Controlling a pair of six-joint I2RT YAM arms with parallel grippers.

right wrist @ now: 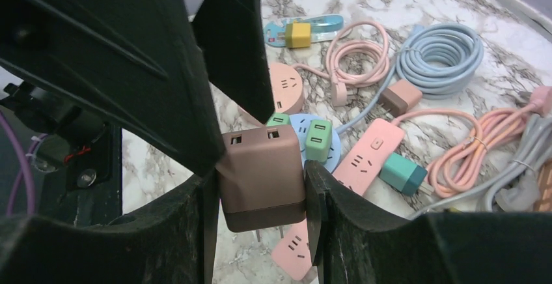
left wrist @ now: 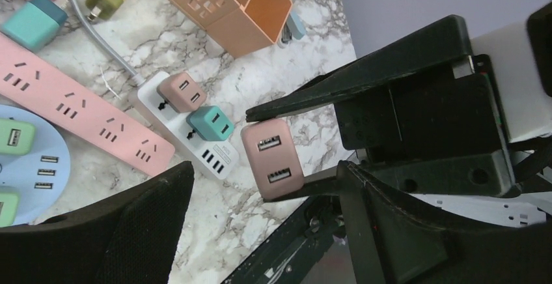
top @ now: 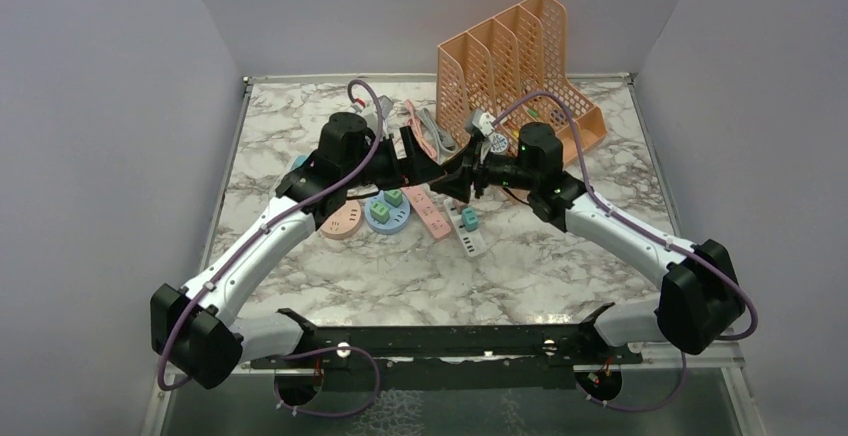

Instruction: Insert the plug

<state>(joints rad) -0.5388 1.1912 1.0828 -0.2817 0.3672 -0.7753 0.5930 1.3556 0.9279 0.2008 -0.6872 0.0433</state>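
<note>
My right gripper (right wrist: 260,180) is shut on a brown-pink two-port USB charger plug (right wrist: 263,173), held above the table with its prongs pointing down. In the left wrist view the plug (left wrist: 270,159) hangs between the right arm's black fingers. My left gripper (left wrist: 263,173) is open, its wide-spread fingers on either side of the plug without gripping it. A white power strip (left wrist: 211,154) lies below, with a pink and a teal charger plugged in. A pink strip (right wrist: 364,160) and a round blue socket hub (right wrist: 296,144) lie beside it. In the top view the two grippers (top: 440,168) meet mid-table.
An orange file organiser (top: 520,66) stands at the back right. Coiled blue, pink and grey cables (right wrist: 442,49) lie behind the strips. A round pink socket (top: 343,221) sits left of the blue hub. A teal charger (right wrist: 400,173) lies loose by the pink strip.
</note>
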